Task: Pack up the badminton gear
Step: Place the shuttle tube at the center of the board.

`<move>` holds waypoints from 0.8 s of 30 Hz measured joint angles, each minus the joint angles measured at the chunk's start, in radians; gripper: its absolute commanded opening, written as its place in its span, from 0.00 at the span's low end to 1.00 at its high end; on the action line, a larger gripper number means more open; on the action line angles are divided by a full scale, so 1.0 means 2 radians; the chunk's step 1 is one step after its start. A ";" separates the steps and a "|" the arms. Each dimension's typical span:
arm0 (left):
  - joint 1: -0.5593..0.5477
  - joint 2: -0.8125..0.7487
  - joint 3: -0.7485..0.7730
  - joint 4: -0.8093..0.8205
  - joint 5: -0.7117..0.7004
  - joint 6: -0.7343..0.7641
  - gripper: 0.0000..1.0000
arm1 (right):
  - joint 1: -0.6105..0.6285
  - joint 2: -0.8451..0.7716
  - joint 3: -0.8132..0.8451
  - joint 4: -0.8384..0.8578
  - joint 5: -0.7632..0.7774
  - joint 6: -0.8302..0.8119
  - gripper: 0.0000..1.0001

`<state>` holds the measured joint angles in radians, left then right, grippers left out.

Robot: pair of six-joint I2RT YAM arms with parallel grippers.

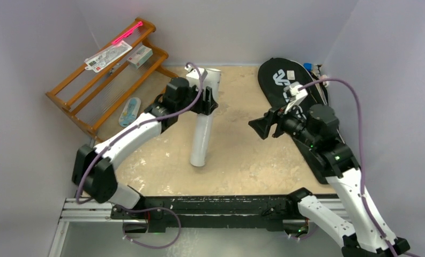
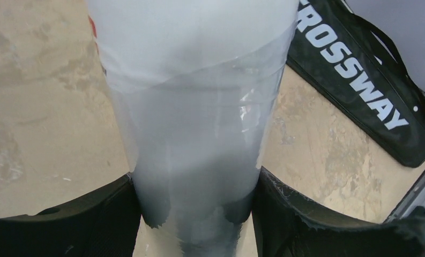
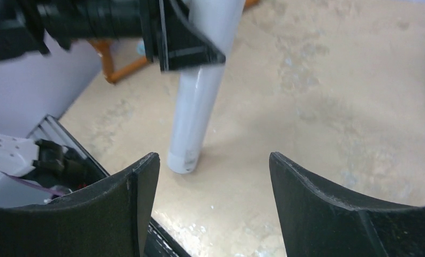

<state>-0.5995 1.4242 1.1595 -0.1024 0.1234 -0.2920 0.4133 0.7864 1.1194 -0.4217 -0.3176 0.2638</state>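
At table centre, one long white-silver tube (image 1: pixel 202 136), partly translucent, is held lengthwise, far end tilted up, by the left gripper (image 1: pixel 207 101); the right gripper (image 1: pixel 261 127) is spread wide, empty.

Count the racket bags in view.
1 for sure: a black racket bag with white lettering lies at the far right, partly behind the right arm. A second could be hidden under it or behind the arm; the views don't settle that.

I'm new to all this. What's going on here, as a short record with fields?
Tube: white, lengthwise over the table, far end tilted up
Left hand: closed around the tube's upper part
Right hand: open, empty, apart from the tube
Racket bag: black, lying far right
Rack: orange wood, far left
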 measured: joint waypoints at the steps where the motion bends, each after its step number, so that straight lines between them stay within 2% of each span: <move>1: 0.010 0.022 0.016 -0.012 0.008 -0.015 0.52 | 0.000 -0.002 -0.019 0.005 0.006 0.000 0.77; 11: 0.093 0.244 0.172 -0.083 0.155 -0.142 0.54 | 0.000 -0.019 -0.142 0.051 0.035 0.026 0.78; 20: 0.106 0.363 0.256 -0.108 0.207 -0.184 0.60 | 0.000 -0.038 -0.195 0.079 0.076 0.044 0.78; 22: 0.106 0.386 0.277 -0.111 0.215 -0.187 0.66 | 0.000 -0.043 -0.200 0.085 0.085 0.044 0.80; 24: 0.106 0.408 0.295 -0.115 0.221 -0.190 0.75 | 0.000 -0.050 -0.209 0.094 0.098 0.046 0.86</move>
<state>-0.3866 2.2398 1.7496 -0.3321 0.5652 -0.6716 0.4133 0.6872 0.7006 -0.2337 -0.1211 0.3550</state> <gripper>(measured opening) 0.648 0.792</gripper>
